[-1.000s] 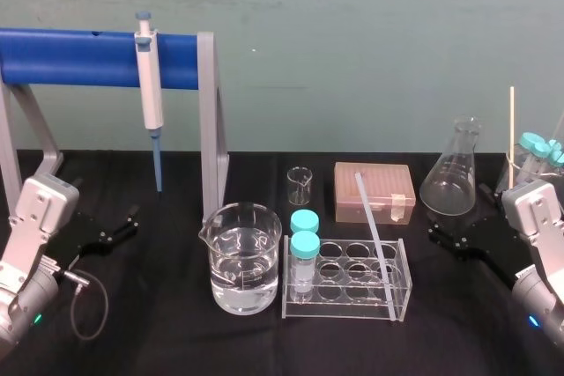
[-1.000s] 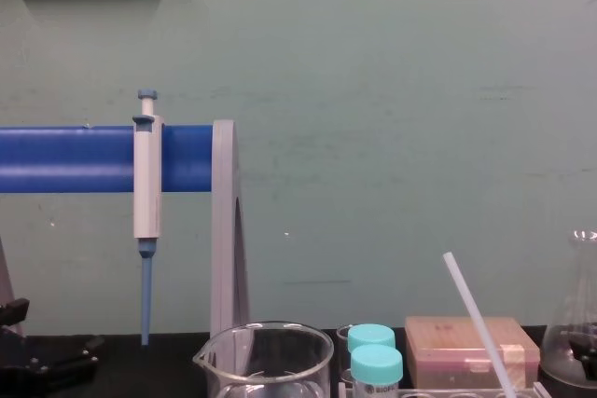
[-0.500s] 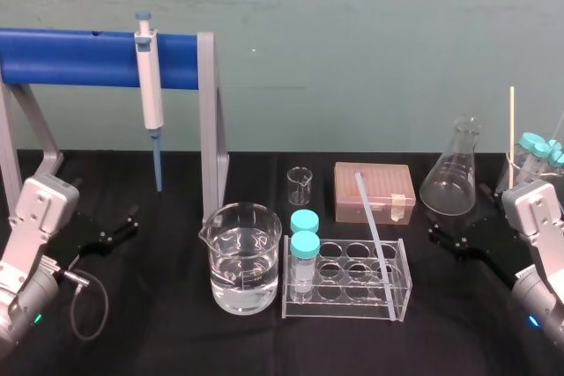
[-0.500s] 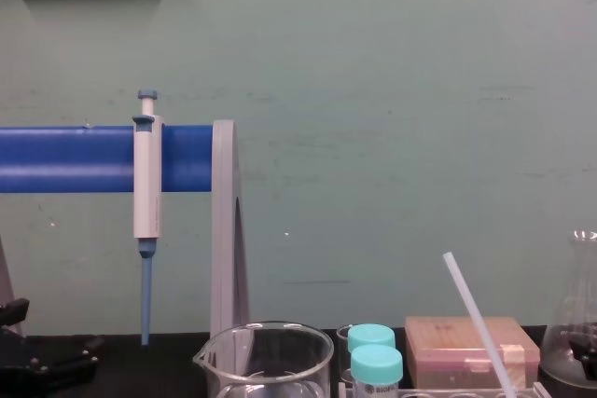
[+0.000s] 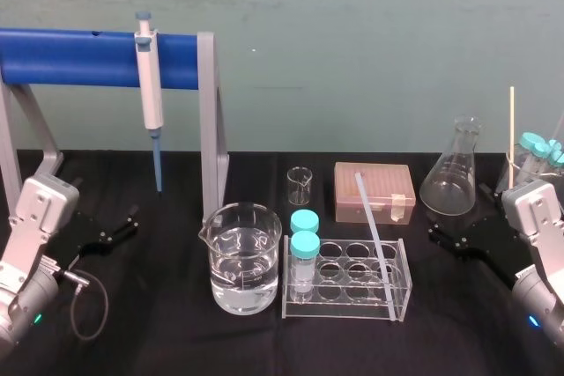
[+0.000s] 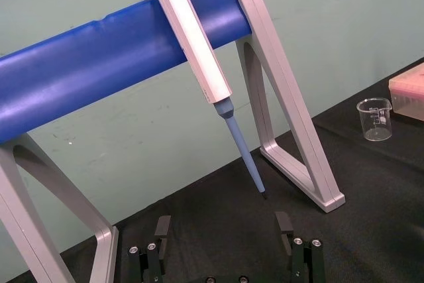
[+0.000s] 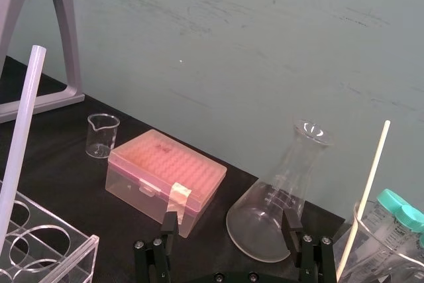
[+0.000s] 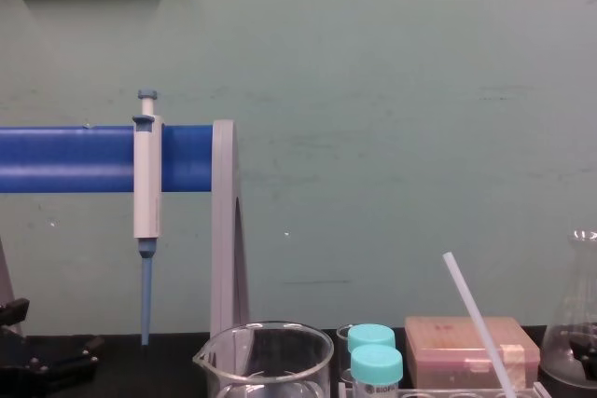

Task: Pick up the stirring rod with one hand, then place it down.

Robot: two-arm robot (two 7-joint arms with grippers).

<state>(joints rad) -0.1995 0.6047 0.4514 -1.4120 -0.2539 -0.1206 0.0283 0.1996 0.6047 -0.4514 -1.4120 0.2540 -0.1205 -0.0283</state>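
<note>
The black bench (image 5: 176, 341) stands against a teal wall. Nearest, at the bench's left edge, the left end effector (image 6: 223, 220) sits low with its fingers spread wide and nothing between them. At the right edge, the right end effector (image 7: 230, 220) is likewise spread wide and empty, near the flask (image 5: 451, 178) on its robot side but apart from it.

In the middle of the bench is a clear rack (image 5: 345, 281). The stirring rod (image 5: 374, 235) stands tilted in the rack's right side, touched by neither end effector. Its lower end is down by the front right corner and its top leans back toward the pink box (image 5: 374, 191). Two tubes with teal caps (image 5: 305, 246) stand in the rack's left column. A large beaker (image 5: 245, 257) holding clear liquid stands just left of the rack.

Behind the rack, a small empty beaker (image 5: 300, 185), the pink box and the flask stand in a row from left to right. Farthest back on the left, a pipette (image 5: 150, 94) hangs upright from the blue bar of a stand (image 5: 79, 57).
</note>
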